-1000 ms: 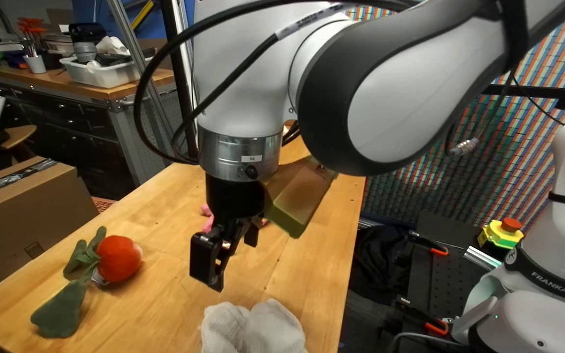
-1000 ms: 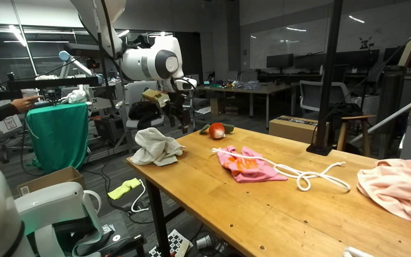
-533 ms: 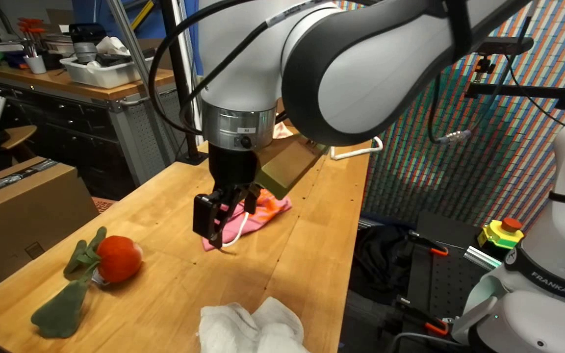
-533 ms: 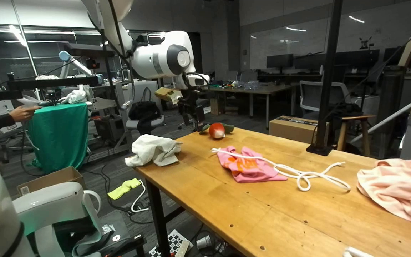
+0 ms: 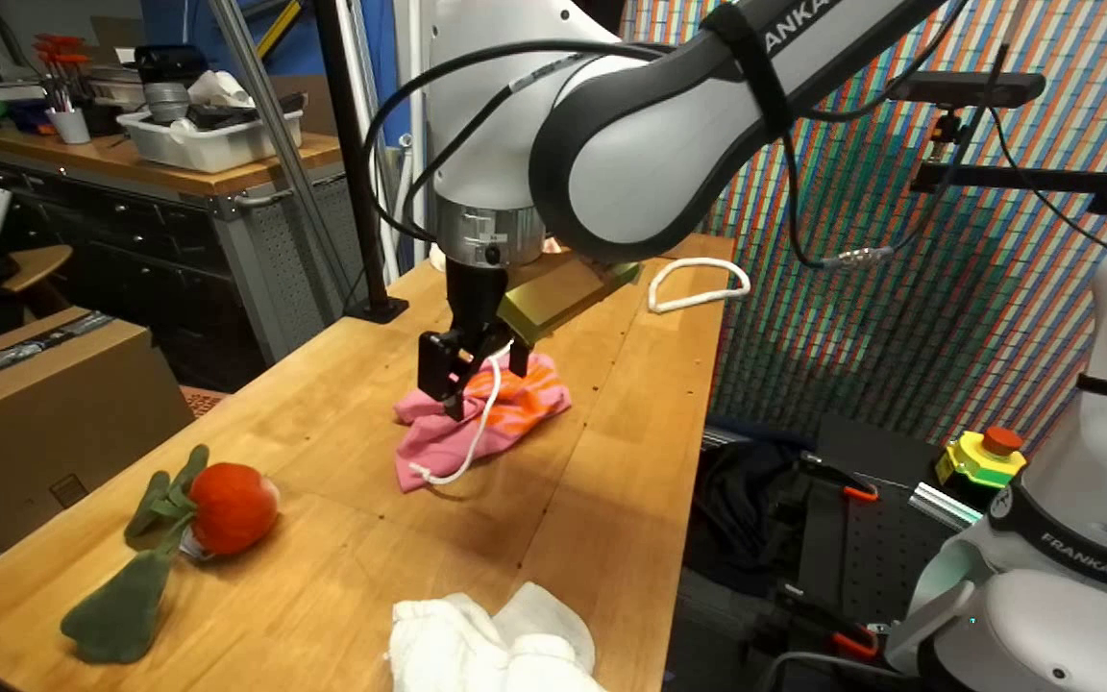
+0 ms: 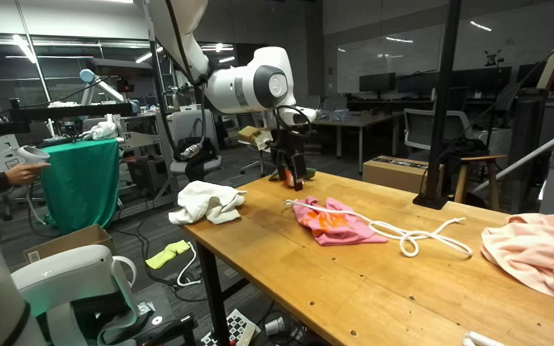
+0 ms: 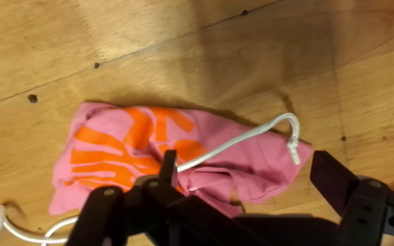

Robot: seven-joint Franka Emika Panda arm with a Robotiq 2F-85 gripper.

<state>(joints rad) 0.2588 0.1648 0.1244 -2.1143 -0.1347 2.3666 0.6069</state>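
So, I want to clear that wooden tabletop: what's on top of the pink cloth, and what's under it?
On top, a white cord lies across the orange-printed pink cloth. The wooden tabletop shows around its edges; whether anything else lies beneath is hidden.

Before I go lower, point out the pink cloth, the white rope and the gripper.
Pink cloth (image 6: 329, 222): in an exterior view, on its orange print.
White rope (image 7: 236, 139): in the wrist view, on the stretch running over the cloth.
Gripper (image 7: 245, 166): in the wrist view, mid-gap between its spread tips.
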